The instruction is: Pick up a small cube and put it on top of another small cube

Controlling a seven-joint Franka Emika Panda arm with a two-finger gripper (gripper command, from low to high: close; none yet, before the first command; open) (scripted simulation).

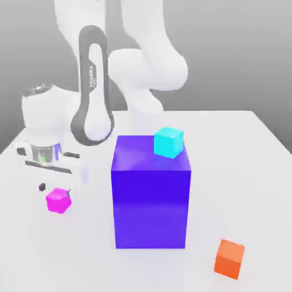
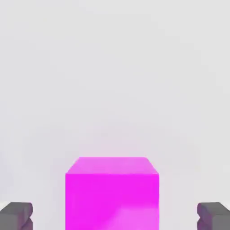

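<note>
The small cube (image 1: 58, 201) looks smooth, matt plastic; the blue-purple block (image 1: 151, 199) glossier; the table (image 1: 251, 188) matt white.

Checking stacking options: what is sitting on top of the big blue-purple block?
A cyan cube rests on the blue-purple block, at its far corner toward the exterior view's right. The block's top beneath it is covered.

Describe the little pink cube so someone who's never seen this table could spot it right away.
Start at the big blue-purple block in the middle of the white table. Look to the exterior view's left of it, under the robot's gripper, whose jaws stand open on either side: there sits the magenta-pink cube. It is the only pink one; the cyan cube rides on the block, the orange cube lies at the right.
</note>
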